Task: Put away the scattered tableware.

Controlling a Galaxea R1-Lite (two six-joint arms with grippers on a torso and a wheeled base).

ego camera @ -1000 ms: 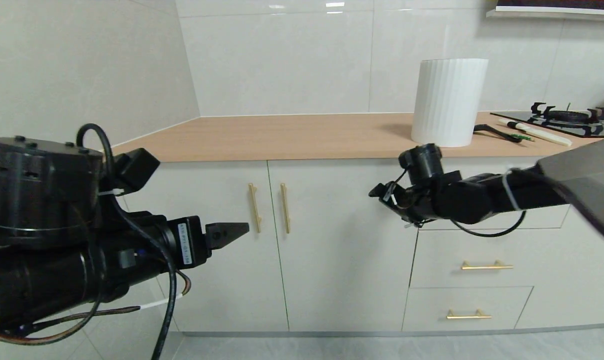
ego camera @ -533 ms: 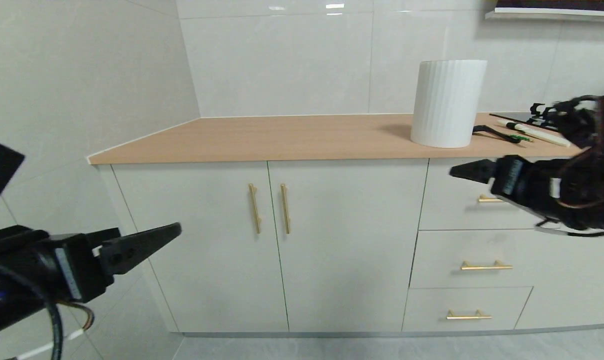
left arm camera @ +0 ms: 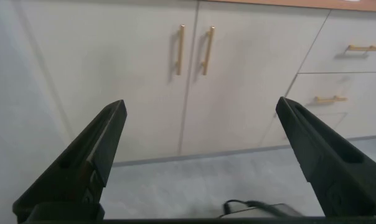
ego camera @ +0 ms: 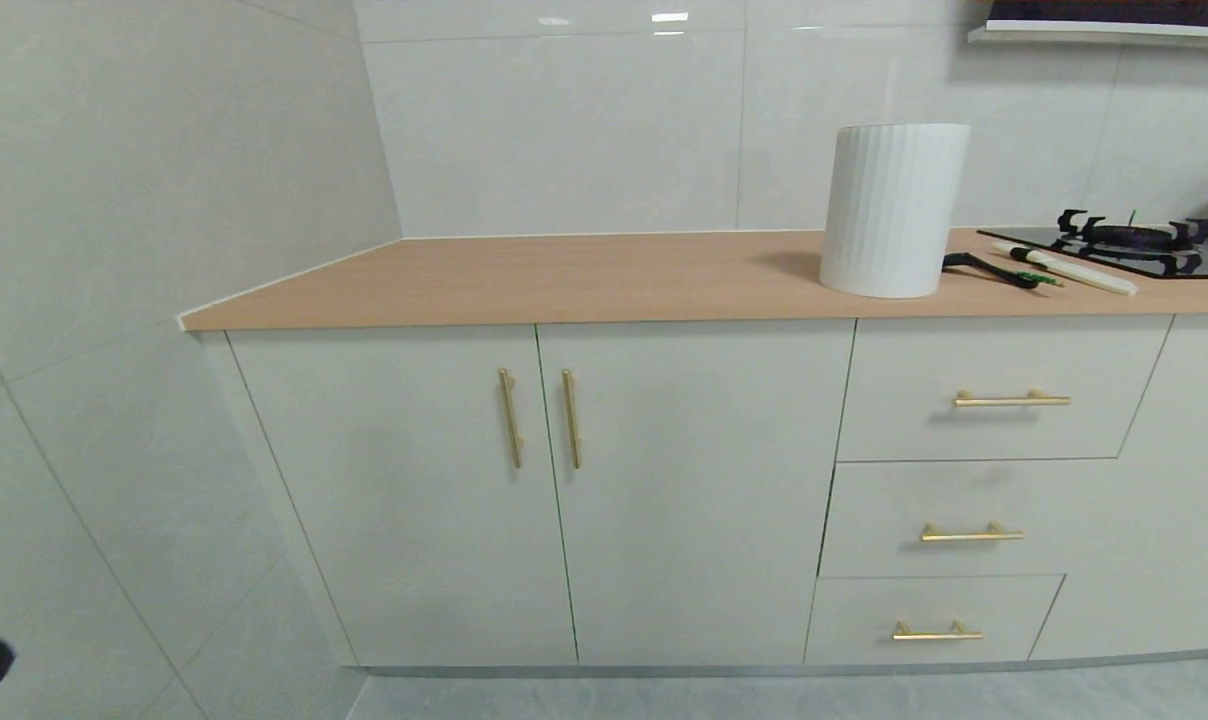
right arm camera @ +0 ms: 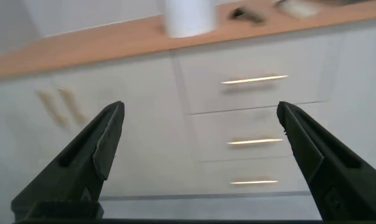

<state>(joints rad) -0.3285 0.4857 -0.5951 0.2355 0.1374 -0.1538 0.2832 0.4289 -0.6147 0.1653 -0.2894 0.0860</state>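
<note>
Left gripper [left arm camera: 200,106]: fingers wide apart, nothing between them; low, facing the cupboard doors [left arm camera: 144,74]
Right gripper [right arm camera: 200,109]: fingers spread, empty; facing the drawers [right arm camera: 263,118]
Tableware: black utensil [ego camera: 994,268] and cream-handled utensil [ego camera: 1069,270] lie on the countertop [ego camera: 564,275], between white ribbed container [ego camera: 894,210] and stove [ego camera: 1134,240]
Step (judged): first pick not yet begun
Method (advice): raise the right arm above counter level; descend over a handle's middle, fingers straddling it; keep clear of container and stove grate

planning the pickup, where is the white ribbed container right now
In the head view the white ribbed container stands upright on the wooden counter, right of centre above the top drawer, with a black utensil lying just to its right.
</note>
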